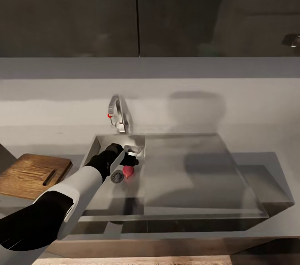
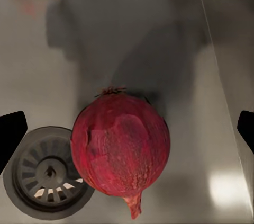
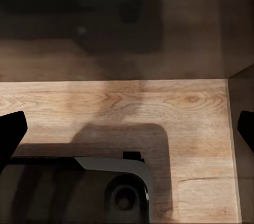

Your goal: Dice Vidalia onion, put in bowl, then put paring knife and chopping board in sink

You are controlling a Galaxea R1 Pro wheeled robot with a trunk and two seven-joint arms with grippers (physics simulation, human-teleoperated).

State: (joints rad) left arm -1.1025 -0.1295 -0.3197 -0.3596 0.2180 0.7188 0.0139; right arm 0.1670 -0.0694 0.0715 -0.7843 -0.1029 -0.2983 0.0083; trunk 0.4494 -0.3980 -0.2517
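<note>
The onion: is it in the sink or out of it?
In. The onion lies on the sink floor beside the drain, between the open left claw fingertips.

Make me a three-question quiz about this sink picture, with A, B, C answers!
1. Where is the onion?
A. on the board
B. in the sink, beside the drain
C. in a bowl

2. What colour is the onion?
A. red
B. white
C. green

3. How is the left gripper?
A. shut on the onion
B. holding a knife
C. open above the onion

Answers:
1 B: it lies on the sink floor next to the drain.
2 A: its skin is dark red.
3 C: the fingertips stand wide apart, not touching it.
</note>
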